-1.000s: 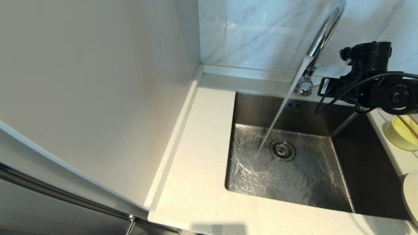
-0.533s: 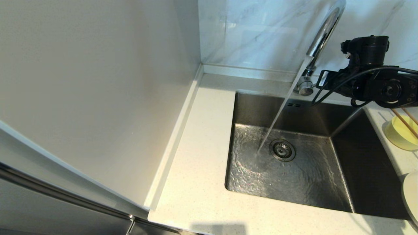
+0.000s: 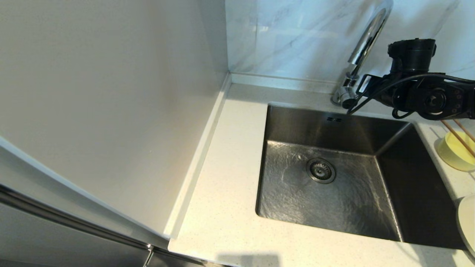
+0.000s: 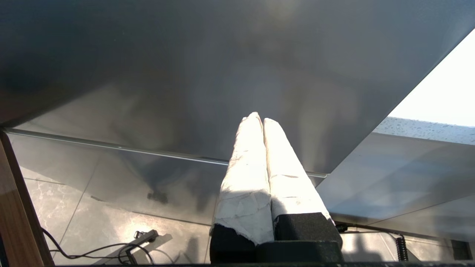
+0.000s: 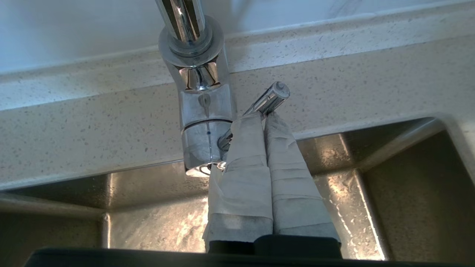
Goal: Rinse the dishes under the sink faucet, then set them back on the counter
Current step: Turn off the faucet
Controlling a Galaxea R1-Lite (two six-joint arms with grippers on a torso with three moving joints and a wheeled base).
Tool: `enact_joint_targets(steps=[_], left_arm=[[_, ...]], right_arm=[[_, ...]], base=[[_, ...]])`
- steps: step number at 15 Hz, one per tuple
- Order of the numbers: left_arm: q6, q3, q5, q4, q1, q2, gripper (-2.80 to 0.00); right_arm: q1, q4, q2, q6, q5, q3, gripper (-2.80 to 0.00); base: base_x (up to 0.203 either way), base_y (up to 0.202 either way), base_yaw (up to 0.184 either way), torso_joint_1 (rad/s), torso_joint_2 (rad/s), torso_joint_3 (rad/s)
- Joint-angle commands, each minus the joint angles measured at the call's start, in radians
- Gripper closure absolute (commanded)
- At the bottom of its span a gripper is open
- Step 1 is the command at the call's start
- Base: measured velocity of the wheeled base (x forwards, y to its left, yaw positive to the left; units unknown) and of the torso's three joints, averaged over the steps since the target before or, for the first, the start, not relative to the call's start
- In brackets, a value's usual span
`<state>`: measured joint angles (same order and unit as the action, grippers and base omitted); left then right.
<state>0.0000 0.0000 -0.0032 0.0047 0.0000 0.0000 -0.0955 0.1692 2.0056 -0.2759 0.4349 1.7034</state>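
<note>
- My right pincer (image 5: 264,118) has its taped fingers pressed together, tips against the faucet's side lever (image 5: 268,101), gripping nothing.
- The chrome faucet (image 3: 365,40) runs no water; the steel sink (image 3: 334,200) is wet.
- Bowl (image 3: 453,152) with chopsticks (image 3: 460,137) and plate (image 3: 468,226) sit on the counter (image 3: 226,185), right of the sink.
- My left pincer (image 4: 262,122) is closed, parked below the counter.

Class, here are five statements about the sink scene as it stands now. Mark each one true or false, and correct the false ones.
1. Water is pouring from the faucet. False: no stream shows; only a wet sheen lies in the sink.
2. The right gripper has its fingers together at the faucet's lever. True.
3. The bowl sits in the sink. False: it stands on the counter, to the right of the sink.
4. Chopsticks lie across the bowl. True.
5. The left gripper is holding the plate. False: its fingers are closed on nothing, and the plate rests on the counter at the right edge.
</note>
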Motion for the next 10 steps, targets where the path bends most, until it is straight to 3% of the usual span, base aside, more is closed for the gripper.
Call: enact_joint_targets(steps=[1,6,10], left_arm=[[0.000,0.000,0.000,0.000,0.000,0.000,0.00],[0.000,0.000,0.000,0.000,0.000,0.000,0.00],[0.000,0.000,0.000,0.000,0.000,0.000,0.00]], right_arm=[[0.000,-0.001,-0.024,-0.004,0.006,-0.007,0.00],[0.004,-0.079,-0.254,0.001,0.011,-0.125,0.00],[0.053,-0.432,-0.534,0.052,0.014,-0.233,0.00]], base=[[0.000,0.000,0.000,0.000,0.00,0.000],[0.000,0.000,0.000,0.000,0.00,0.000],[0.000,0.000,0.000,0.000,0.00,0.000]])
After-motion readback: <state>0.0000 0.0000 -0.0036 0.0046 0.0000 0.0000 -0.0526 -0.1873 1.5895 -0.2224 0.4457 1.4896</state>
